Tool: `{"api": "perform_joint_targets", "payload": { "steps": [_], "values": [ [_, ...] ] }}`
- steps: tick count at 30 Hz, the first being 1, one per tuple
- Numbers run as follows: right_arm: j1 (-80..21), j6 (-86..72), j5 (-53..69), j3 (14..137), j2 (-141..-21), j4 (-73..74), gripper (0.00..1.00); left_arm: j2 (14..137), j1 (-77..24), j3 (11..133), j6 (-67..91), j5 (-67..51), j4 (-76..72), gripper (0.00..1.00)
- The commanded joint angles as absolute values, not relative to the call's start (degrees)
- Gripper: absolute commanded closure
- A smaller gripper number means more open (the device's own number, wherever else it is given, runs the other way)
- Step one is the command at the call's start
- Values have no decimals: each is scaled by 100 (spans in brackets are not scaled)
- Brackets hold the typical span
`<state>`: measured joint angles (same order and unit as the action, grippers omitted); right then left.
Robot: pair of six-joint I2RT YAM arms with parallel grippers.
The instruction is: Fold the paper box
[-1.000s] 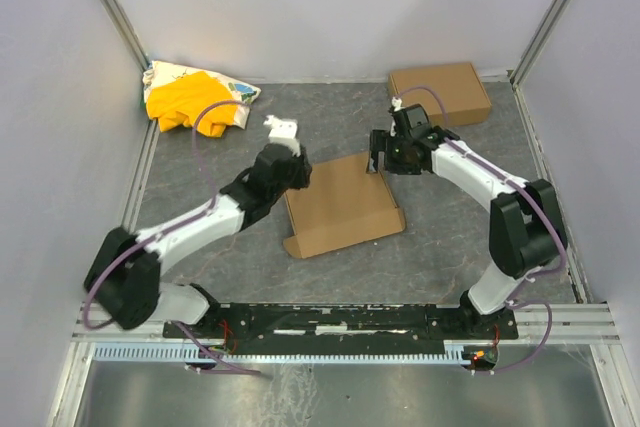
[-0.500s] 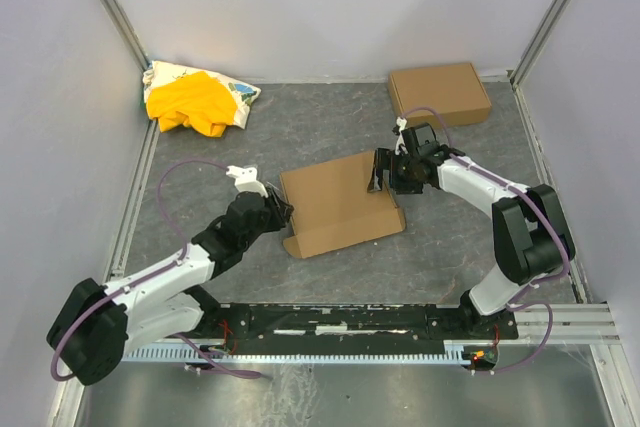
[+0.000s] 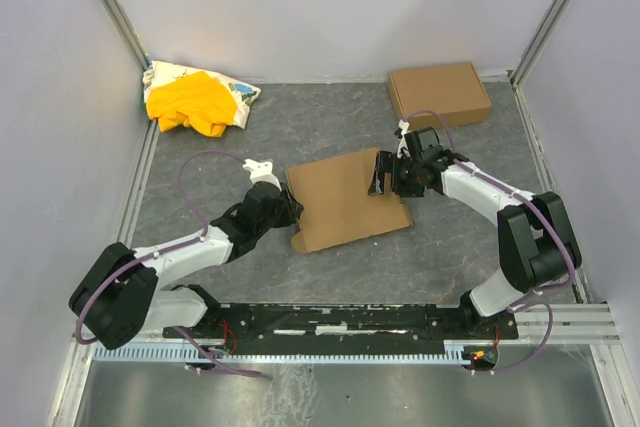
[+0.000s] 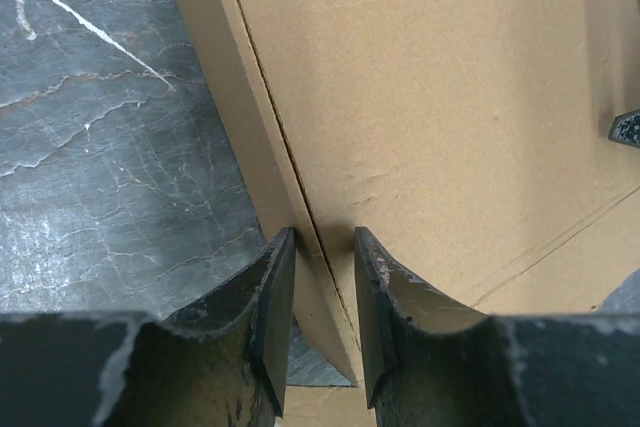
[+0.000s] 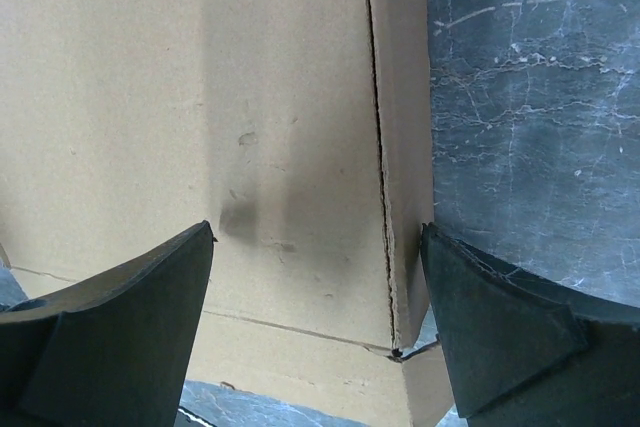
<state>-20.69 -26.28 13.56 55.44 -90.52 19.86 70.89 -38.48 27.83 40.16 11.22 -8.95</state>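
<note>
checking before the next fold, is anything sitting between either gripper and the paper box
Nothing visible does. The left gripper straddles the paper box at its left flap; the right gripper hangs open over its right edge. The cloth heap and the other box lie far off by the back wall.

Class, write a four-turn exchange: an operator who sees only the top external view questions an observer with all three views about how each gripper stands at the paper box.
Operator: From above I can't make out the tips of the left gripper. Where are they?
Observer: Left wrist view: they straddle the side flap of the paper box, right at its crease, jaws only narrowly apart.
Operator: And the right gripper?
Observer: Right wrist view: jaws wide open with nothing held, one jaw above the cardboard, the other above the table beyond the box's creased edge.
</note>
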Motion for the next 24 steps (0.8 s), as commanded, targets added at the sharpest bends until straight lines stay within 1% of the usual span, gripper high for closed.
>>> {"api": "perform_joint_targets", "payload": {
  "steps": [1,12,19,22,23,24],
  "values": [
    [-2074,-2658,1479,5463,-8858,1758,8,7199,-3870,3124,3707,1206,-1102,62],
    [-2077,-2934,1628,5540,-8977,1479,10,8407,-3838,4570,2813,1364,-1214,60],
    [-2075,-2988,1355,5825,-9057,1617,10,8644,-3667,4931,2742,1543,-1169,59],
    [-2079,-2990,1154,5852,-8910,1731,8,8626,-3580,5069,2527,1694,-998,52],
    [-2080,-2973,1066,5849,-8834,1789,7,8605,-3540,5136,2455,1753,-869,48],
    [-2072,-2943,926,5828,-8736,1859,5,8579,-3508,5187,2404,1837,-736,42]
  ]
}}
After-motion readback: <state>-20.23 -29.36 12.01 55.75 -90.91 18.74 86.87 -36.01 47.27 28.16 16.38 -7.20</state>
